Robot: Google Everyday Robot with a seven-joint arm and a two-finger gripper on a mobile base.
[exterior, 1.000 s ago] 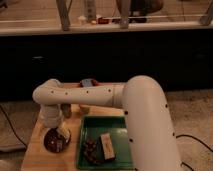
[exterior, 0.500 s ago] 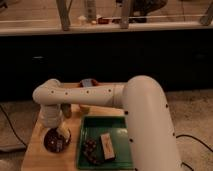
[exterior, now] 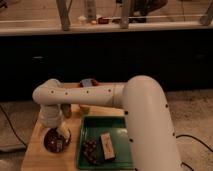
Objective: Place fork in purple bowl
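Note:
The purple bowl [exterior: 52, 142], small, round and dark, sits on the wooden table [exterior: 35, 150] at the front left. My gripper [exterior: 59, 136] hangs from the white arm [exterior: 100, 95] and is well above the bowl, right over its far right part. Pale and dark bits show inside the bowl under the gripper. I cannot make out the fork as a separate thing; it may be hidden at the gripper.
A rectangular green tray [exterior: 117, 125] lies right of the bowl and holds a tan block [exterior: 107, 146] and dark lumps [exterior: 90, 150]. A small blue and red object [exterior: 89, 82] sits behind the arm. A dark counter front rises behind the table.

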